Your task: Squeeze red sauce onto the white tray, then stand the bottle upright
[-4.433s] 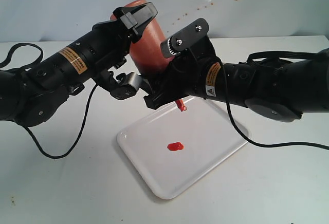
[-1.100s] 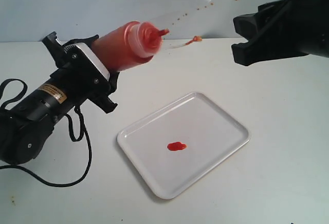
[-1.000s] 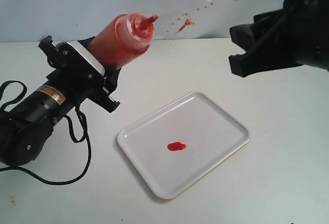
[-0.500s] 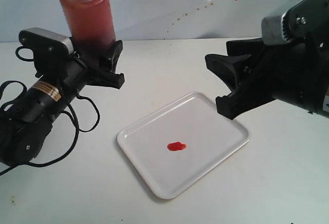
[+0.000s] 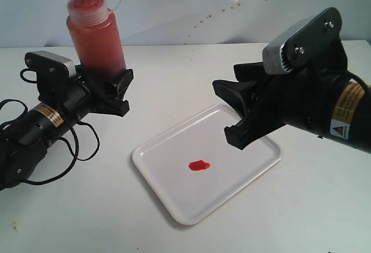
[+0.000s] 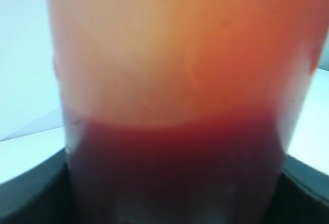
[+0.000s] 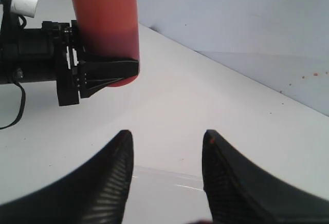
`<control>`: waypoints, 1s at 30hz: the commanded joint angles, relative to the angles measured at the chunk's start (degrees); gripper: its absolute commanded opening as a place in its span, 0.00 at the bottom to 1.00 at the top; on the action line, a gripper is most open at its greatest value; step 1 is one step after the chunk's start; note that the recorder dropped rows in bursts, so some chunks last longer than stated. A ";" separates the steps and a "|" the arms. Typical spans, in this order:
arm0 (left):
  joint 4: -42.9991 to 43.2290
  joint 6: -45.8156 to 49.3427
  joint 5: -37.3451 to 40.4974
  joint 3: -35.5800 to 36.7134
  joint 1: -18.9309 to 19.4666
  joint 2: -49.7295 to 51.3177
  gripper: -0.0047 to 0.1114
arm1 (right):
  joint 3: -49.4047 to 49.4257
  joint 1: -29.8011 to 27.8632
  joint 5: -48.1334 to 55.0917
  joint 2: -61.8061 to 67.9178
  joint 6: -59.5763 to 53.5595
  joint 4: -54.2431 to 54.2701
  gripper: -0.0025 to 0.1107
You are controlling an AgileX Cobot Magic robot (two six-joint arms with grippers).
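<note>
The bottle [image 5: 95, 35] stands upright toward the table's [image 5: 191, 67] far left corner, its lower body pinched by the left gripper [image 5: 110, 85]. A red sauce [image 5: 199, 165] blob lies mid white tray [image 5: 174, 189]. The right gripper [image 5: 223, 112] hangs spread and empty over the tray's far right corner. If released before its base sits flat, the bottle could topple and spill.

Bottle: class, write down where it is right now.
In the exterior view the bottle is upright at upper left, gripped low down by the left hand, apart from the tray.
</note>
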 commanded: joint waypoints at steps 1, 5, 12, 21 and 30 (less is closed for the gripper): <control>0.64 -0.19 -3.73 -0.13 0.19 -0.52 0.04 | 0.33 0.02 -3.04 1.82 -2.14 -0.33 0.38; 0.51 -0.09 -3.73 -0.13 0.19 -0.52 0.04 | 0.33 0.02 -2.66 3.46 -3.53 1.66 0.38; 0.51 0.30 -3.73 -0.13 0.19 -0.52 0.04 | 0.33 0.02 -4.41 4.49 -3.39 1.66 0.38; -0.58 5.45 -3.73 -1.34 0.19 -0.52 0.04 | 0.33 0.02 -7.19 4.09 -3.39 1.66 0.38; -2.08 5.32 -3.73 -2.31 0.19 -0.52 0.04 | 0.33 0.02 -6.96 4.09 -3.25 1.66 0.18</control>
